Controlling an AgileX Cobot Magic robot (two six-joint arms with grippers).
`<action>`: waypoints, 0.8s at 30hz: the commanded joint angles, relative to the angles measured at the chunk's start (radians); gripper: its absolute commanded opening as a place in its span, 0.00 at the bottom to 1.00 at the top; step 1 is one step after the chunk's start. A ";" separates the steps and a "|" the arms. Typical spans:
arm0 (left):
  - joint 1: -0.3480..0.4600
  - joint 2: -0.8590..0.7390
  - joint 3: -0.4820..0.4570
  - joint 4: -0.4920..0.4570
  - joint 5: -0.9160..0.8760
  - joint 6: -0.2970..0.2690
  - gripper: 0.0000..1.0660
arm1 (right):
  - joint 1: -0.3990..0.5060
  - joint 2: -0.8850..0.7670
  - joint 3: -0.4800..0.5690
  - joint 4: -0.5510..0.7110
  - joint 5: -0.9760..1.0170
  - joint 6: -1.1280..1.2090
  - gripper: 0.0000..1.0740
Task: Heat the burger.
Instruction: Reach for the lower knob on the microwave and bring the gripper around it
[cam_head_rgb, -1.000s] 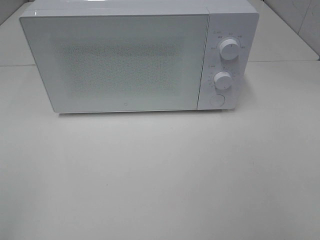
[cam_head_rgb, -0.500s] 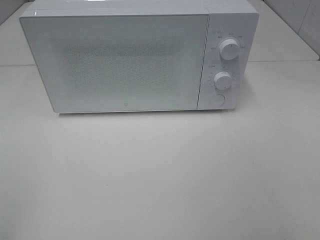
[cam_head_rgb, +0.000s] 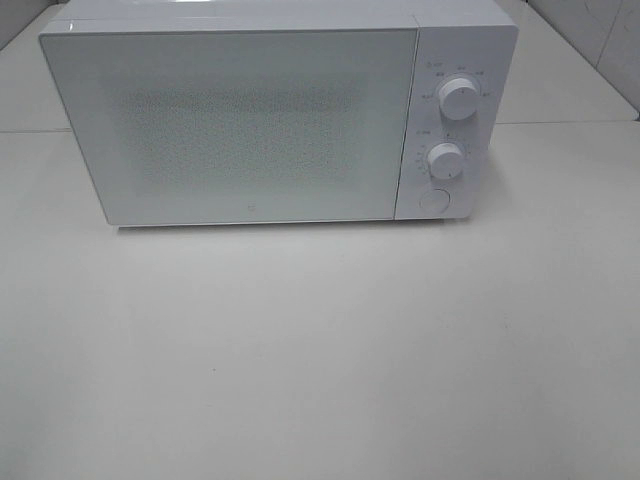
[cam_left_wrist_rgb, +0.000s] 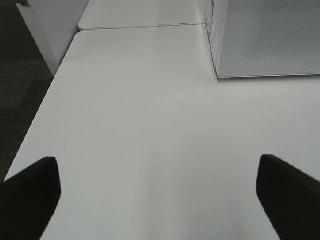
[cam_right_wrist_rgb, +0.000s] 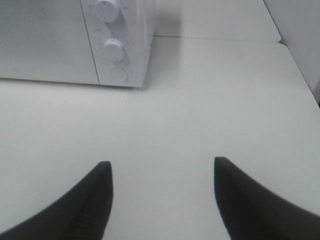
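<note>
Microwave (cam_head_rgb: 250, 120), door shut, stands on white table (cam_head_rgb: 320, 350) above dark floor (cam_left_wrist_rgb: 20, 75).

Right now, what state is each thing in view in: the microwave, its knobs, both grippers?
Microwave door, shut.
Upper knob, setting unreadable.
Lower knob, setting unreadable.
Left gripper, jaws wide open, empty.
Right gripper, jaws open, empty.
Burger, not visible in any view.

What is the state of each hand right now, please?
Left hand: open wide, holding nothing.
Right hand: open, holding nothing.
</note>
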 joint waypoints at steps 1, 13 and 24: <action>0.004 -0.021 0.003 0.004 -0.009 -0.006 0.95 | -0.003 0.061 -0.036 0.058 -0.166 -0.038 0.76; 0.004 -0.021 0.003 0.004 -0.009 -0.006 0.95 | -0.003 0.461 -0.035 -0.075 -0.801 -0.049 0.81; 0.004 -0.021 0.003 0.004 -0.009 -0.006 0.95 | -0.003 0.747 -0.035 -0.074 -1.250 -0.008 0.61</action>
